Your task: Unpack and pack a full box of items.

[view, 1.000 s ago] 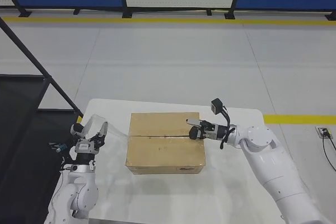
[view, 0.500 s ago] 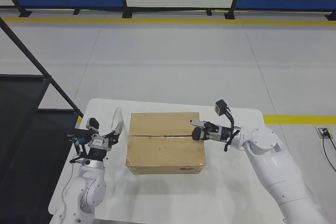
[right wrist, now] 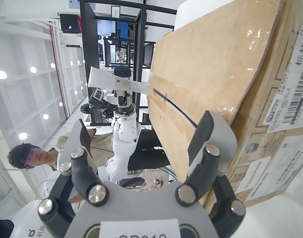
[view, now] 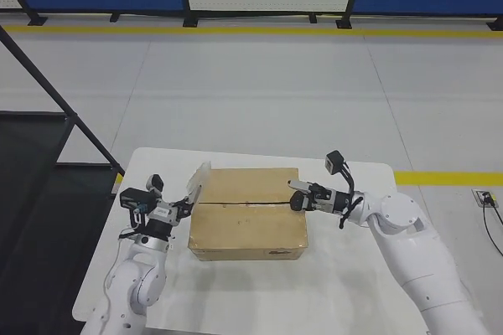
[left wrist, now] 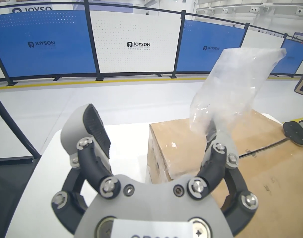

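Observation:
A shut cardboard box (view: 247, 213) sits in the middle of the white table (view: 344, 276). A dark seam runs along its top flaps. My left gripper (view: 187, 203) is at the box's left end, open. In the left wrist view its fingers (left wrist: 151, 125) stand wide apart, and a crumpled strip of clear tape (left wrist: 230, 85) clings to one finger and sticks up over the box (left wrist: 253, 174). My right gripper (view: 295, 193) is at the box's right end, open. There one finger of the gripper (right wrist: 144, 134) lies over the seam at the edge of the box (right wrist: 211, 58).
A black metal frame (view: 33, 167) and a dark panel stand just left of the table. Printed labels (right wrist: 285, 110) cover the box's right end face. Bare tabletop lies in front of the box and to its right.
My left arm has swung right, up to the box's left end, carrying the tape strip with it. My right gripper has drawn back slightly toward the right edge.

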